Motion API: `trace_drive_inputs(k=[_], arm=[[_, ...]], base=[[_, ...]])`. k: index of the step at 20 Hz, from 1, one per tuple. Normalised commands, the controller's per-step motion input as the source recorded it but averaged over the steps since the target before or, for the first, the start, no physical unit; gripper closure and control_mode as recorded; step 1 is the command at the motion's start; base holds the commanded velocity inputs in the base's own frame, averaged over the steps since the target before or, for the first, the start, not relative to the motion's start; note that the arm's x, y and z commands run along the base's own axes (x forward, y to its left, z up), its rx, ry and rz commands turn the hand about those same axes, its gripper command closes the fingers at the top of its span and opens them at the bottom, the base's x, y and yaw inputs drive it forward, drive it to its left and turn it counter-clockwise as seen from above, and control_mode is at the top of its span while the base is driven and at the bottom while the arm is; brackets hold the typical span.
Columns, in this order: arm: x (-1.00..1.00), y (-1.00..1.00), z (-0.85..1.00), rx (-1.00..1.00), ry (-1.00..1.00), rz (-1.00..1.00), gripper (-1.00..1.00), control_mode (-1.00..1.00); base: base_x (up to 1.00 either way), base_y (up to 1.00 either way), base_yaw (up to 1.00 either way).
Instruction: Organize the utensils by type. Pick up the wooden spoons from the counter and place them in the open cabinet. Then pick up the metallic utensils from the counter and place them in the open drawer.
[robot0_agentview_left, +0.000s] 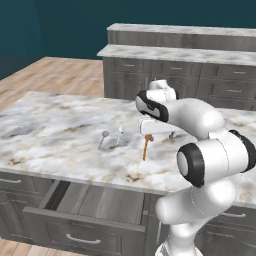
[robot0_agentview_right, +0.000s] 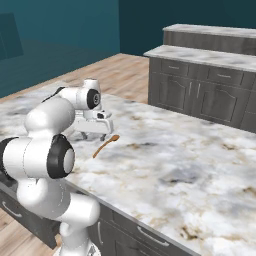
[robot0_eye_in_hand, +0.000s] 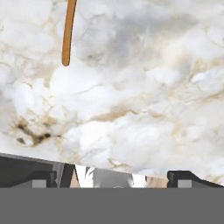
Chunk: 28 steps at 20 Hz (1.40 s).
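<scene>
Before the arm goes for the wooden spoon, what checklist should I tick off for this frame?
1. Claw open: ok.
2. Claw empty: ok.
3. Orange-brown wooden spoon lying free on the white-grey marble counter: ok.
4. Claw centred over the spoon: not ok, its handle sits off at the hand view's edge.
5. Grey wood-grain drawer pulled open: ok.
6. Two small silver metal utensils on the counter: ok.

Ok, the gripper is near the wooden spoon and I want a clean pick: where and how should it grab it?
Probably mid-handle, from straight above. The wooden spoon lies flat on the counter, its slim straight handle clear of the metallic utensils, so the open gripper can straddle it with fingers across the handle.
</scene>
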Motion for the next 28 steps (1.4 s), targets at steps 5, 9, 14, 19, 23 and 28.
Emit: trace_drive_inputs(k=[5, 9, 14, 19, 23, 28], arm=[[0.29, 0.0, -0.36, -0.01, 0.08, 0.0, -1.0, -1.0], [0.21, 0.0, -0.29, 0.0, 0.02, 0.0, -1.0, -1.0], [0.07, 0.01, -0.22, 0.02, -0.03, 0.0, -1.0, -1.0], [0.02, 0.03, -0.24, 0.0, -0.16, 0.0, -1.0, -1.0], [0.32, 0.0, -0.18, 0.0, -0.13, 0.0, -1.0, -1.0], [0.4, 0.03, -0.1, 0.02, -0.02, 0.0, -1.0, -1.0]], base=[[0.0, 0.0, 0.0], [0.0, 0.0, 0.0], [0.0, 0.0, 0.0], [0.0, 0.0, 0.0], [0.0, 0.0, 0.0], [0.0, 0.0, 0.0]])
